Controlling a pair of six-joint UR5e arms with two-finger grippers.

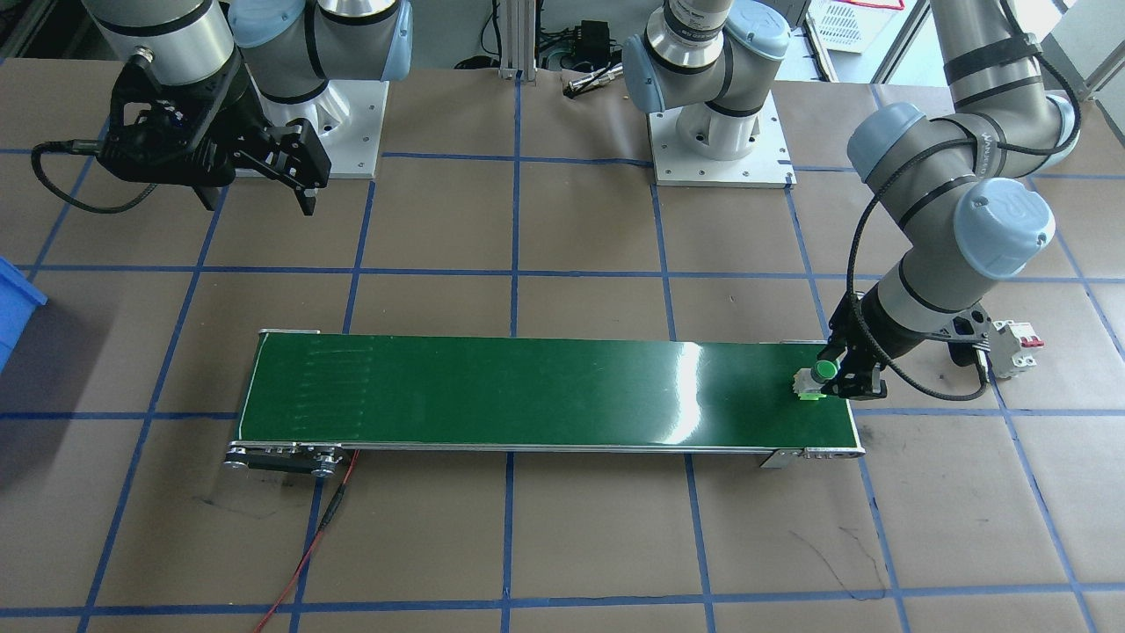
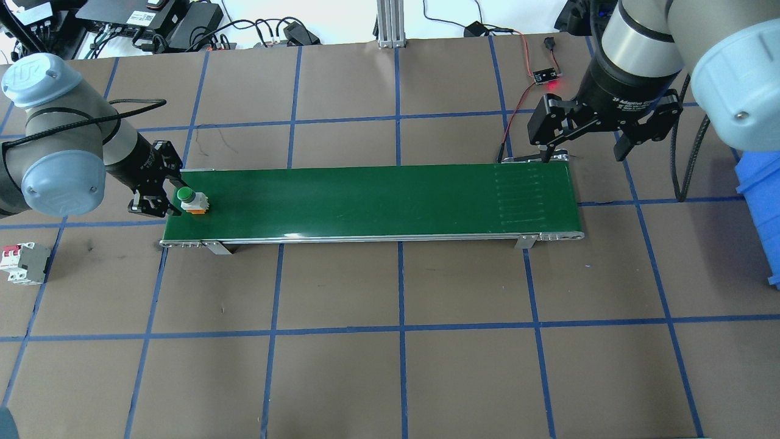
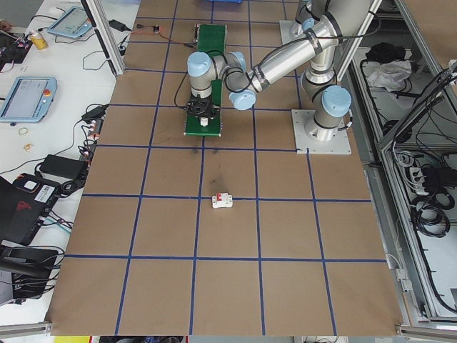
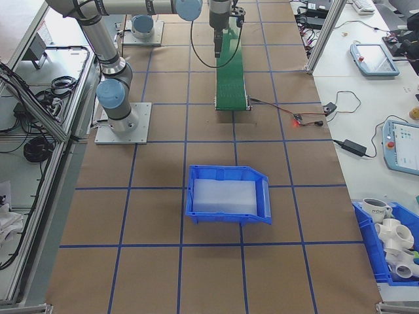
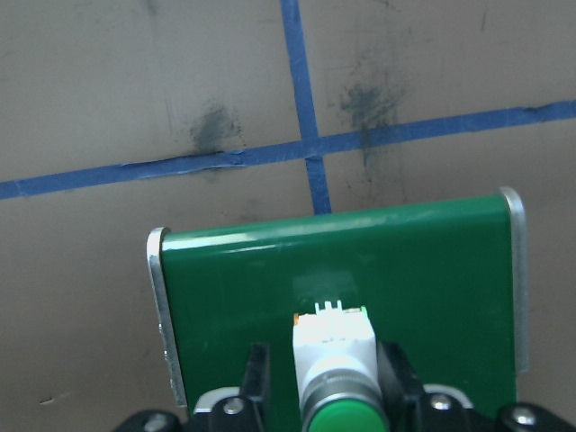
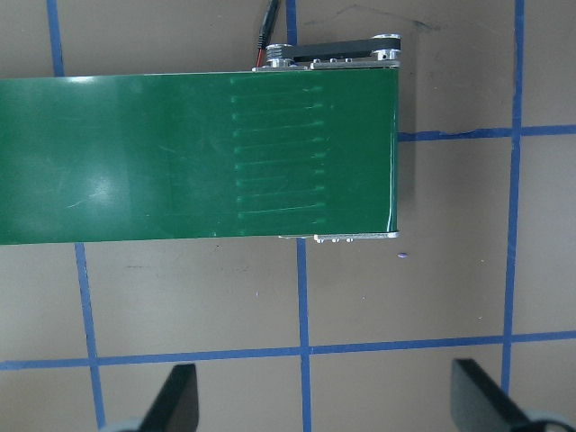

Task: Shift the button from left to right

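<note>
Button: the button [image 2: 191, 200] sits on the green conveyor belt [image 2: 372, 198] at its left end, cap up in the overhead view, base block on the belt surface.
Left tool: the left tool [image 2: 159, 193] is right at the button; from the wrist view its two fingers [image 5: 255, 376] flank the white collar and green cap [image 5: 346, 420], one each side. They look open around the button, and actual contact is hard to confirm from these angles, so call it probably not gripped.
Right tool: the right tool [image 2: 590, 135] hangs wide open above the belt's far right end, nothing between its fingers; its wrist camera looks straight down on bare belt [image 6: 198, 157] and bench.
Done so far: the button is on the belt's left end with the left arm on it. That is about all that can be credited.
Left to do: the whole trip. The button has the full length of the belt to cross before the right arm can take it.
Bystanders: a white circuit breaker [image 2: 24, 263] lies on the bench [image 2: 396, 366] well off to the left, and a blue bin [image 4: 228, 195] waits at the right end.
</note>
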